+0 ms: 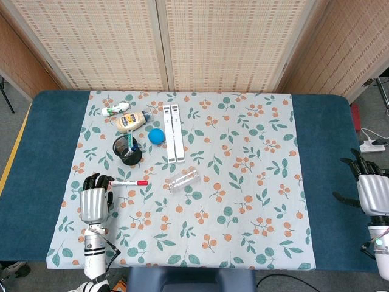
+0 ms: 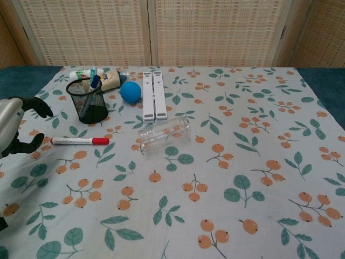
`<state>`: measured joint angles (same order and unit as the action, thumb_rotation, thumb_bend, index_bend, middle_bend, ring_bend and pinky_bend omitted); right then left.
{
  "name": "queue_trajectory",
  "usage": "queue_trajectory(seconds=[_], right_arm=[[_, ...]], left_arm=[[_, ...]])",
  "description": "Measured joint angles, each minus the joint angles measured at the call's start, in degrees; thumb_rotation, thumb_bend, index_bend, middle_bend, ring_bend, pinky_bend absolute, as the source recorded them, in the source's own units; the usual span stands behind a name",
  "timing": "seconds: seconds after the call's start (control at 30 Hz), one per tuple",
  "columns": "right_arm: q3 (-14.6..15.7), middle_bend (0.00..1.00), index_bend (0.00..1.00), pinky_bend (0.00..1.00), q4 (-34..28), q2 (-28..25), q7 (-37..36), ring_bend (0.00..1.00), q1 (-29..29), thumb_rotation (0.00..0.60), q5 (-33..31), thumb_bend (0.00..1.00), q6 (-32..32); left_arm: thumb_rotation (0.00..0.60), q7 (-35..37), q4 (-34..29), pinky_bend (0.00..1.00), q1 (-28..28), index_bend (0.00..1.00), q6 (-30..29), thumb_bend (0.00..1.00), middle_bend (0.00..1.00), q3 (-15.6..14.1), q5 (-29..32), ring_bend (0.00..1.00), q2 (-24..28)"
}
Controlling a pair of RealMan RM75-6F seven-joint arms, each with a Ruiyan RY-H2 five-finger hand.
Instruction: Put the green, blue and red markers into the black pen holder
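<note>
A: What did the red marker [image 2: 80, 141] look like?
B: From my feed it was a slim white barrel with a red cap, one only, lying flat on the floral cloth [image 2: 226, 178] over the table [image 1: 36, 152]. Its long axis ran left-right across my view, cap end pointing right, toward the clear cup [image 2: 163, 135]. It sat just in front of the black pen holder [image 2: 89, 102].

A: And the holder?
B: One black mesh pen holder, upright, near the left rear of the cloth. I saw a blue marker [image 2: 92, 86] standing tilted in it, tip up. Something green showed inside in the head view, too small for me to call.

A: Robot hand states?
B: My left robot hand [image 1: 95, 201] was just left of the red marker's white end, fingers curled a bit but apart, holding nothing; I couldn't tell if a fingertip touched it. My right robot hand [image 1: 371, 191] hovered well apart at the right table edge, fingers spread, nothing in it.

A: Other counts?
B: One blue ball [image 2: 130, 91], two white bars [image 2: 153, 96] side by side running front-back, one clear cup on its side, one cream squeeze bottle [image 1: 130, 120] and one small white bottle [image 1: 115, 110] behind the holder.
</note>
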<state>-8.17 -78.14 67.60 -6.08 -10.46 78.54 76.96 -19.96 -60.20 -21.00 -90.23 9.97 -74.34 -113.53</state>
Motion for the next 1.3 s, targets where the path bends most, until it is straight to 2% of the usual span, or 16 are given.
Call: queue_trajectory(seconds=[0.4,0.8,1.0,1.3], right_arm=[[-0.15,0.05,0.23,0.18,0.87,0.28,-0.45,0.2,-0.21,0.6,-0.62,0.03,-0.78],[-0.35,0.05,0.23,0.18,1.68,0.35,-1.23,0.2,-0.22,0.6,-1.05,0.03,-1.09],[-0.39,0.05,0.23,0.18,2.13,0.55,-1.07,0.2,-0.34,0.6,-1.33,0.03,-1.46],[-0.62,0.05,0.23,0.18,2.27,0.63,-0.84,0.2,-0.25,0.6,-1.82,0.03,-1.39]], left_arm=[[0.6,-2.14,3.44,0.21,-3.01,0.33,6.8,0.35,0.28,2.2,1.28,0.18,-3.57],[0.6,-3.07,9.83,0.21,-6.73,0.34,11.65,0.35,0.32,6.26,3.85,0.18,-7.2],[0.6,-2.82,12.3,0.21,-7.54,0.36,13.19,0.35,0.36,7.2,4.96,0.19,-8.44],[0.6,-2.04,15.93,0.21,-8.94,0.36,15.15,0.35,0.36,7.81,5.68,0.19,-10.66]])
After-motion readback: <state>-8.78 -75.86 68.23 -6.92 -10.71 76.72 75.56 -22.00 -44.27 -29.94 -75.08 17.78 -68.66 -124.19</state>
